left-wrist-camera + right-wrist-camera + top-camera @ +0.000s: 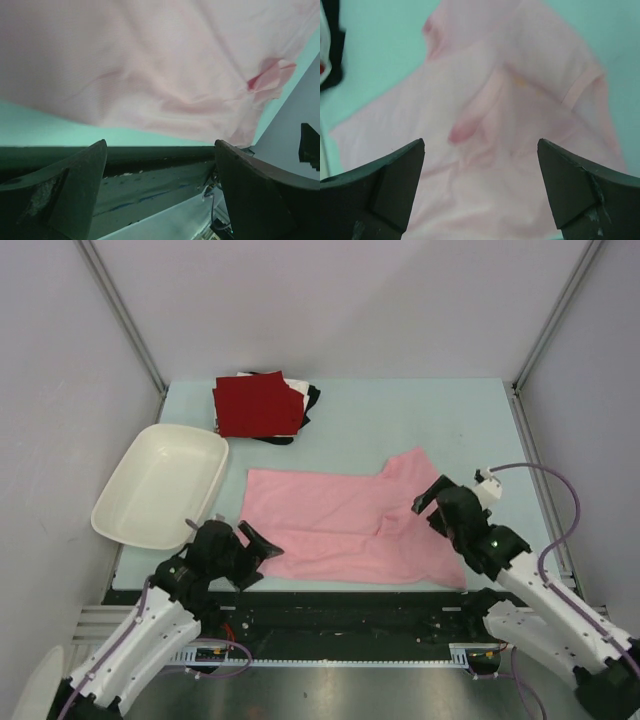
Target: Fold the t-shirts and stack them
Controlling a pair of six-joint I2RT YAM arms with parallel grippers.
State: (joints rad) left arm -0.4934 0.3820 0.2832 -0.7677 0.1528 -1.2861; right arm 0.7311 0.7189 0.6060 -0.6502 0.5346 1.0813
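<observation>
Top external view: the left tool [257, 557] sits at the near left corner of the pink shirt [340, 530], its two fingers spread wide with nothing between them. The left wrist view agrees: the dark fingers [75, 190] stand far apart and frame the desk's near edge, while the shirt's hem [150, 65] lies just beyond them, flat on the pale green surface. The tips look just short of the cloth, though at this angle it is hard to be sure.

The right tool [433, 508] hangs over the right part of the same shirt, near the raised sleeve. Its fingers are also fully apart and grip nothing. In the right wrist view the fingers [390, 185] frame rumpled pink cloth [510, 125] with a ridge of fabric running up the middle.

The pink shirt is spread across the middle of the desk [400, 420], mostly flat, with one sleeve pointing toward the far right. Just behind it, at the far left, lies a folded pile: a dark red shirt [255, 405] on top, a white shirt [298, 388] and a black shirt [311, 400] showing at its right edge. A white tub [165, 485] rests tilted at the desk's left edge.
</observation>
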